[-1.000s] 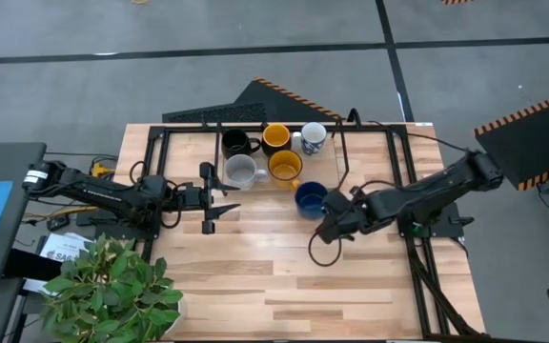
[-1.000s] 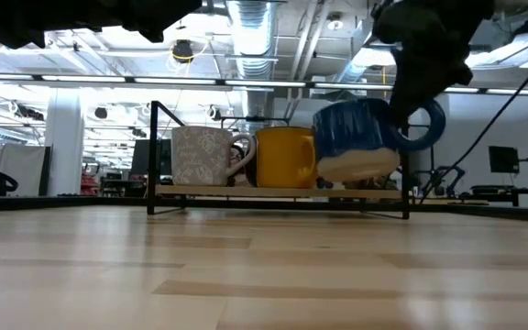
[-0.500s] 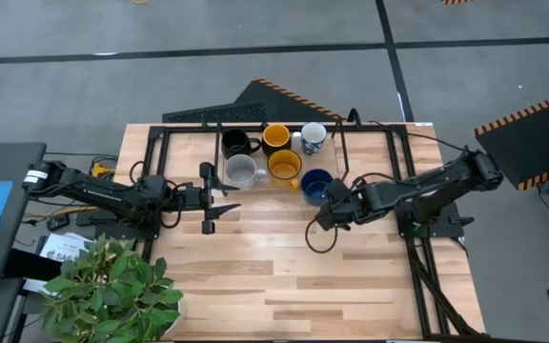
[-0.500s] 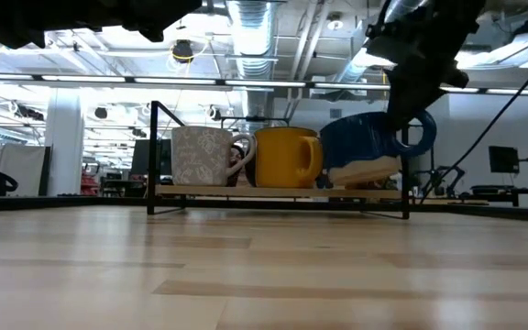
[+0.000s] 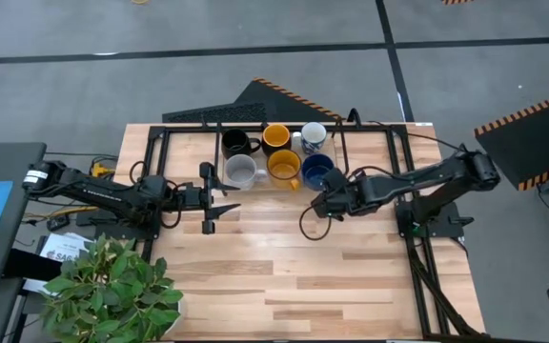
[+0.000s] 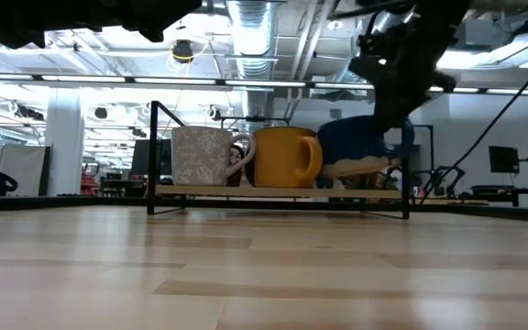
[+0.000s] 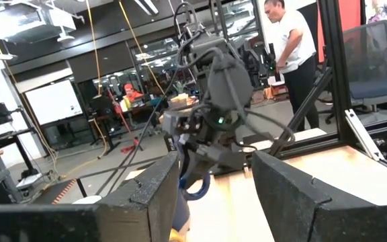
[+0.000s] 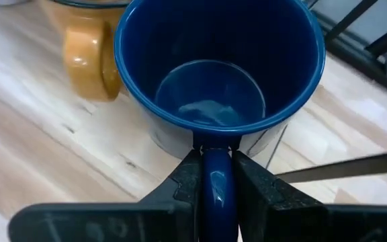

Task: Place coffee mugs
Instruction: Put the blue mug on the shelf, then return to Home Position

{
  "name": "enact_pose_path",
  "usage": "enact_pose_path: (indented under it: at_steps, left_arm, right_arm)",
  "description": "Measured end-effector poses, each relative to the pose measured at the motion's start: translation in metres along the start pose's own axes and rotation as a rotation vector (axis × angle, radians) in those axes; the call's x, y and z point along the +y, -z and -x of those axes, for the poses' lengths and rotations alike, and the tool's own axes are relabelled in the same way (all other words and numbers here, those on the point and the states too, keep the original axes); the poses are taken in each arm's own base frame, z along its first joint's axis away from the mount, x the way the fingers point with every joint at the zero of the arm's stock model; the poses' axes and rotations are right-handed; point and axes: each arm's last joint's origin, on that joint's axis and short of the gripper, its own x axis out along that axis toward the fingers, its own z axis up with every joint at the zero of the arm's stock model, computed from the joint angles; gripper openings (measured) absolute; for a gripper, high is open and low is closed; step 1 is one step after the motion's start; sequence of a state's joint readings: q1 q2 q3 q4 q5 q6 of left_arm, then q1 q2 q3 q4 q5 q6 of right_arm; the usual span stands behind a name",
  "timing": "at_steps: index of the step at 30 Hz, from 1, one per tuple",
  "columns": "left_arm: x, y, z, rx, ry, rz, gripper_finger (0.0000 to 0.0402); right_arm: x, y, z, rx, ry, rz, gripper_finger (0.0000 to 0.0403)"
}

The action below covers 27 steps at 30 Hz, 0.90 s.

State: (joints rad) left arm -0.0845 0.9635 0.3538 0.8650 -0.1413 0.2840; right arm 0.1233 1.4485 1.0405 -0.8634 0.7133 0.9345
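**Site classification: robotics laboratory in an industrial hall**

We record a light wooden table (image 5: 284, 276) framed by black metal rails (image 5: 255, 127), standing on a grey concrete floor (image 5: 112, 86) marked with orange-and-black hazard striping (image 5: 289, 93). Overhead we note exposed ducting (image 6: 255, 23) and strip lighting. Beyond the table we observe a whiteboard (image 7: 52, 101), trailing cables, an office chair (image 7: 381, 64) and a person (image 7: 294, 50) standing at equipment. A potted plant (image 5: 112, 286) sits at the table's edge.
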Motion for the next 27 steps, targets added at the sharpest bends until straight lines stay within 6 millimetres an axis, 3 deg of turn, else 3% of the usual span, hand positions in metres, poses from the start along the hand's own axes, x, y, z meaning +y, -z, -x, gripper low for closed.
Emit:
enact_pose_path:
  at_steps: [8, 15, 23, 27]
  left_arm:
    - [0.000, 0.000, 0.000, 0.001, 0.000, 0.000, 0.0176]
    - [0.000, 0.000, 0.000, 0.001, 0.000, -0.004, 0.0176]
    - [0.000, 0.000, 0.000, 0.000, 0.000, 0.001, 0.0176]
    - [0.000, 0.000, 0.000, 0.000, 0.000, 0.001, 0.0176]
  right_arm:
    - [0.010, 0.001, -0.029, 0.023, 0.066, -0.014, 0.0083]
    - [0.012, 0.001, -0.032, 0.024, 0.067, -0.015, 0.0088]
    - [0.012, 0.001, -0.033, 0.034, 0.064, 0.012, 0.0218]
    - [0.011, 0.001, -0.033, 0.037, 0.066, 0.042, 0.0251]
